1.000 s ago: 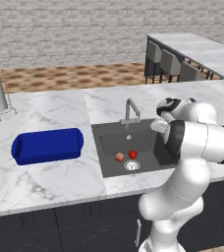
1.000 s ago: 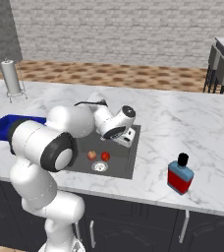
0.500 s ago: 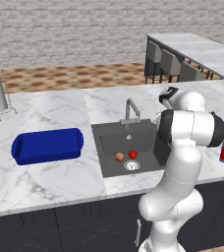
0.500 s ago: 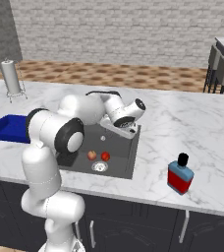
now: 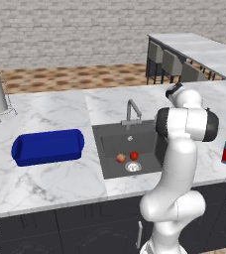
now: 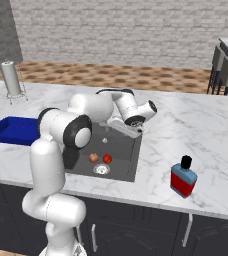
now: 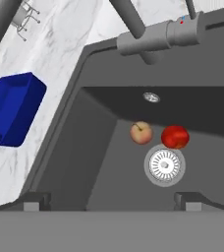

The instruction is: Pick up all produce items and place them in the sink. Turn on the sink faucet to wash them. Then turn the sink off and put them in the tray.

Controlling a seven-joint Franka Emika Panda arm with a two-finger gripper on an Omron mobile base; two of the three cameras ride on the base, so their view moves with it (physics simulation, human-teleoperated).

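Produce first: both fruits already lie on the floor of the sink (image 7: 99, 162). In the hand view the apple (image 7: 141, 133) sits a little right of centre with the tomato (image 7: 175, 136) just beside it on the right, and the round drain (image 7: 165, 166) lies directly below the pair. In the left base view they show as two small dots at lower centre of the basin.

My gripper (image 7: 113, 201) is released, jaws spread wide and holding nothing; its two dark tips rise at the bottom edge of the hand view, well apart from the fruit. In the right base view the hand hangs over the right rim of the basin, centre of frame.

As I judge it, the wash comes next, so the faucet (image 7: 153, 37) is my target. It crosses the top of the hand view, the small lever (image 7: 188, 11) poking up at upper right. That lever is slim, and I could slide off it or push the spout round instead of opening the tap. The spout also stands close to my hand, so a careless swing might knock it.

Later, the two fruits lie so close together that closing on one could nudge the other and send it rolling.

The blue tray (image 7: 13, 109) waits at the left edge of the hand view, on the counter, just beside the sink.
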